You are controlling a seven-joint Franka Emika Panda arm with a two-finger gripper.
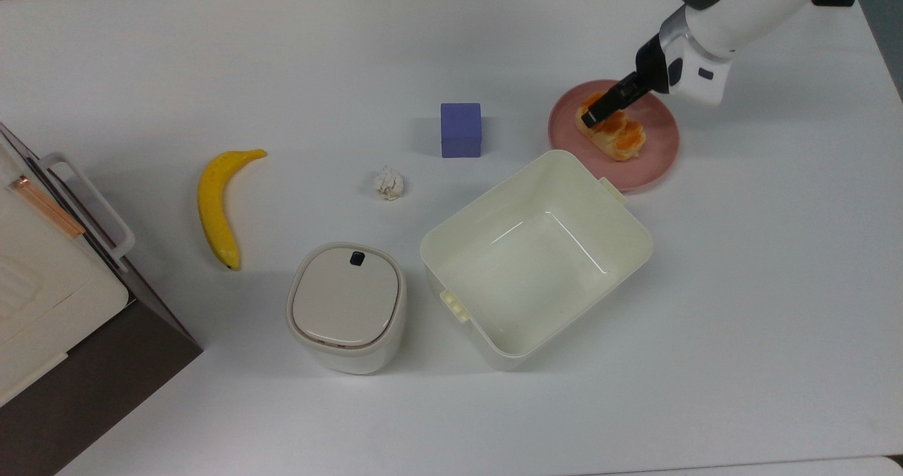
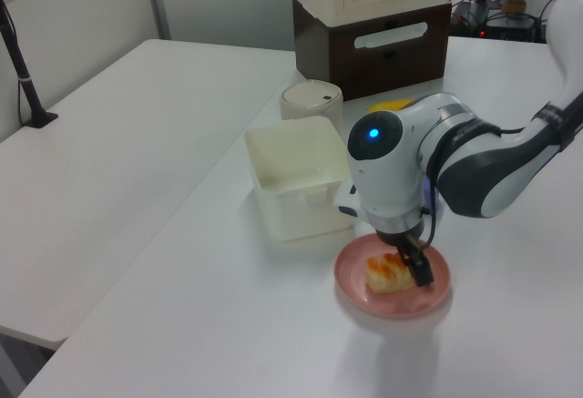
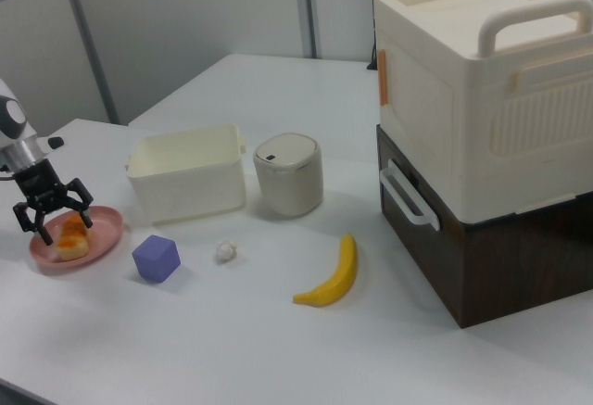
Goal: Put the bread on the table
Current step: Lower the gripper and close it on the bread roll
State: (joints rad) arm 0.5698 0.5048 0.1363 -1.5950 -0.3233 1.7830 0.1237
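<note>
The white table (image 1: 211, 53) carries everything. At the top view's left edge stands a cream box on a dark brown base (image 3: 482, 145). Near the middle is the open cream tub (image 1: 536, 257), and beside it, toward the top view's left, a small lidded bin (image 1: 347, 307). The pink plate (image 1: 656, 159) lies just above the tub in the top view. A banana (image 1: 215, 208), a purple cube (image 1: 461, 130) and a paper ball (image 1: 389, 182) lie apart on the table. The bread (image 1: 621, 137) rests on the plate. The gripper (image 3: 53, 217) is down over it, fingers spread on both sides of the bun; whether they touch it is probably too hard to judge.
</note>
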